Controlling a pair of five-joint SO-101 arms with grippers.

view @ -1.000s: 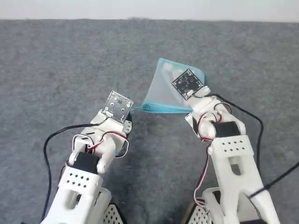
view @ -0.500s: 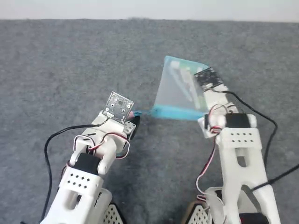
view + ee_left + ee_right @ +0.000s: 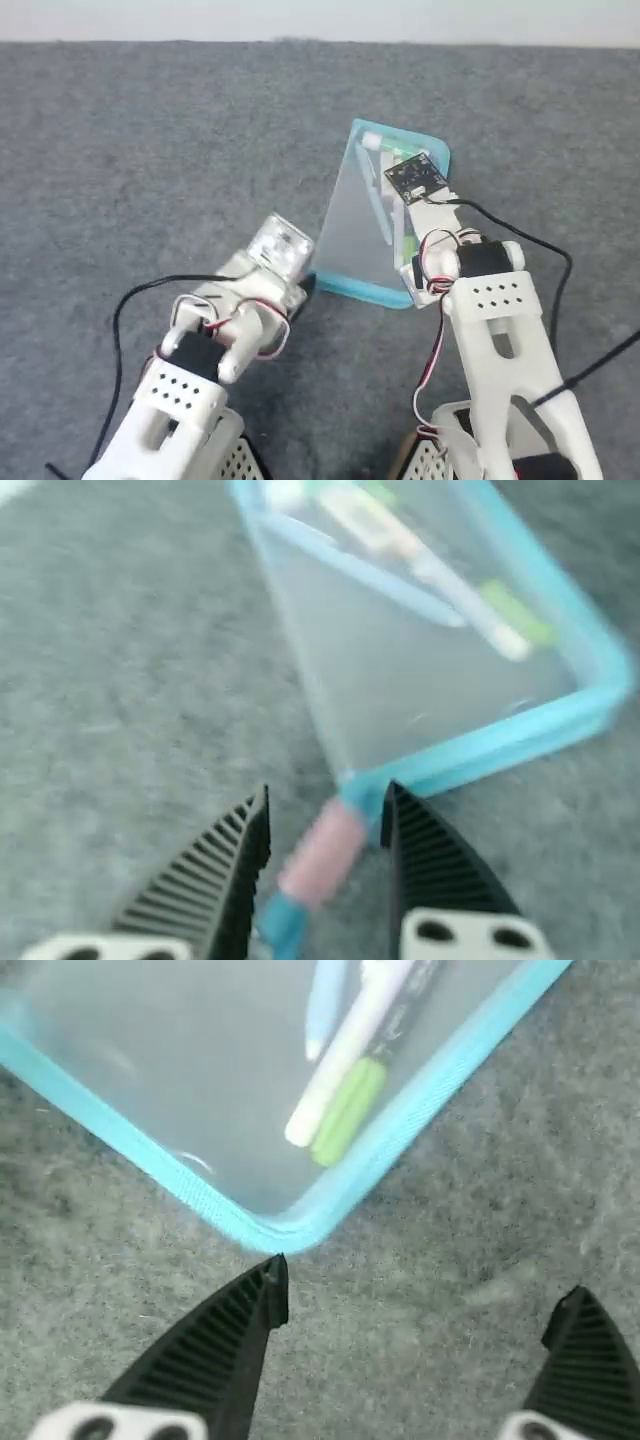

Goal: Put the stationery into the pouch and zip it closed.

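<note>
Between the left gripper [image 3: 327, 792]'s two black fingers [image 3: 230, 870], a small gap, with the pink zip tab [image 3: 322, 852] lying loose in it, not squeezed. Just past those fingertips, one corner of the clear pouch [image 3: 400, 670], flat on the grey carpet [image 3: 150, 150], with a blue zip edge [image 3: 500, 742] running sideways across to the right gripper [image 3: 427, 1280]. There, fingers [image 3: 215, 1355] spread far apart, holding nothing. Right by one fingertip, another round pouch corner. Past that corner, inside the pouch, pens [image 3: 345, 1060] side by side, long way pointing away from the fingers, a green cap [image 3: 348, 1112] nearest them.
</note>
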